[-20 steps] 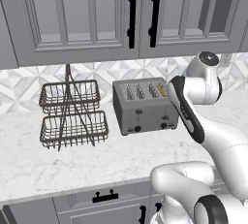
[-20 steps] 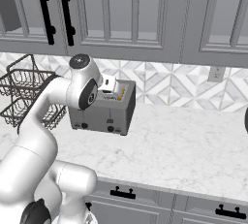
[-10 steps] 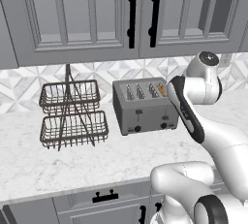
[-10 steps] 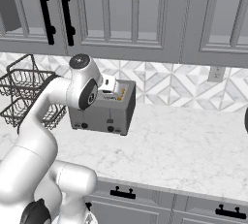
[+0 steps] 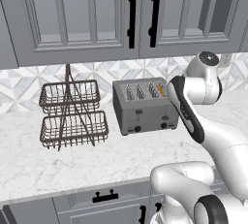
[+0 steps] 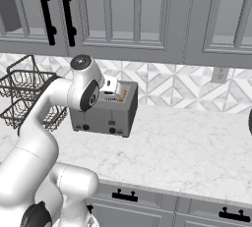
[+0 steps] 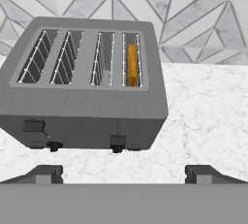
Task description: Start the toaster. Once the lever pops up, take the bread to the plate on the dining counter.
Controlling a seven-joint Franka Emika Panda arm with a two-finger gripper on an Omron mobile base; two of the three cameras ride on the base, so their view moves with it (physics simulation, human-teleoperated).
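Gripper above the toaster, jaws spread wide.
The bread sits in the rightmost slot.

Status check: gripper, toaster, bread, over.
Gripper open, empty, facing the boxy grey metal toaster. Golden-tan bread slice down in the rightmost slot. Right-hand lever pushed down. Path clear.
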